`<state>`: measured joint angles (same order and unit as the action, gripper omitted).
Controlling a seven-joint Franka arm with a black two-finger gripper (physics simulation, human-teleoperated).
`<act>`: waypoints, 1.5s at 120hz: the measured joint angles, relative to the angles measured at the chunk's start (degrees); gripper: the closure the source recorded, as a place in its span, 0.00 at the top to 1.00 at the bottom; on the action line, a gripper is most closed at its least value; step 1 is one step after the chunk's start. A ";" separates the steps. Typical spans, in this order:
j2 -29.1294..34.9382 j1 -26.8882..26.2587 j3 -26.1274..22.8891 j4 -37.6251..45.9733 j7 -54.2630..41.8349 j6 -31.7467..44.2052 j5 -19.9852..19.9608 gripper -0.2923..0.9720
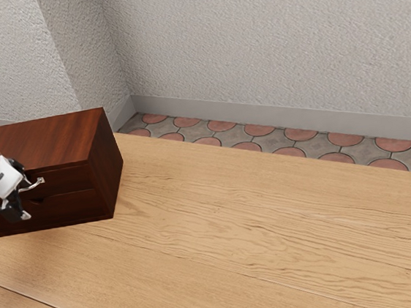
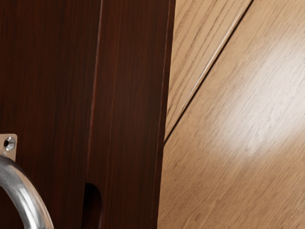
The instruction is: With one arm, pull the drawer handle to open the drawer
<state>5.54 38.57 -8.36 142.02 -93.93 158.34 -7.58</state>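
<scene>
A dark red-brown wooden drawer box [image 1: 60, 165] stands at the exterior view's left on the light wooden table [image 1: 235, 224]. Its silver handle [image 1: 32, 184] juts from the front face. My gripper [image 1: 15, 190] is right at the handle, open, one black finger above it and one below. I cannot tell whether either finger touches it. In the wrist view the curved metal handle [image 2: 21, 195] and its mounting plate [image 2: 8, 145] lie close under the hand, against the dark drawer front [image 2: 52, 86]. The drawer front looks about flush with the box.
The table stretches wide and bare toward the exterior view's right. Behind it lie a red-tiled floor [image 1: 300, 140] and a grey textured wall [image 1: 267, 37]. The box's side panel [image 2: 133, 105] borders the table's planks [image 2: 238, 124].
</scene>
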 joint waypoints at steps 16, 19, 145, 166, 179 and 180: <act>1.56 -0.06 -0.06 1.02 0.03 -0.06 -0.01 0.77; 1.60 -0.08 -0.07 1.11 0.04 -0.08 -0.01 0.77; 10.86 -0.16 -0.22 11.26 0.42 -0.63 -0.49 0.75; 13.90 -0.11 -0.25 13.73 0.48 -0.71 -0.70 0.75; 16.09 -0.16 -0.48 15.55 0.53 -0.88 -0.79 0.75; 16.22 -0.16 -0.52 15.65 0.53 -0.90 -0.81 0.75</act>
<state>21.76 38.42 -8.88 157.67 -93.40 157.44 -8.39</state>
